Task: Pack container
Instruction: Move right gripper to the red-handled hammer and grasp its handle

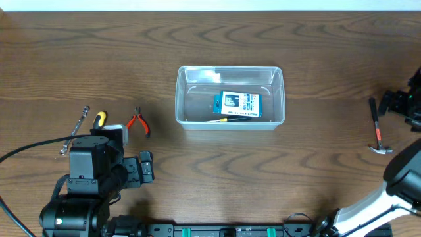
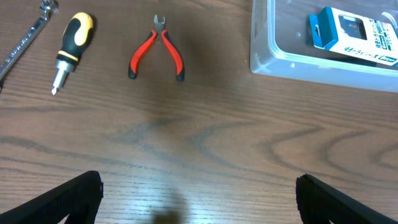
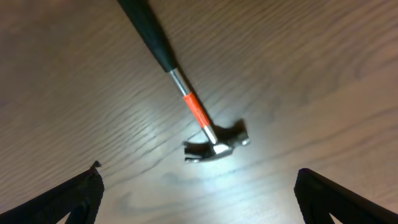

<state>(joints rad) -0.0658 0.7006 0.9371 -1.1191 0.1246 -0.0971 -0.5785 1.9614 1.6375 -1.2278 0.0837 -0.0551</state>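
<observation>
The clear plastic container sits mid-table with a small blue-and-white box and a thin yellow-tipped tool inside; its corner shows in the left wrist view. Red-handled pliers, a yellow-and-black screwdriver and a wrench lie to its left. A hammer lies at the far right. My left gripper is open and empty, hovering short of the pliers. My right gripper is open and empty just short of the hammer.
The wooden table runs to a pale far edge at the top of the overhead view. The left arm base and its cable fill the near left corner. The right arm stands at the near right edge.
</observation>
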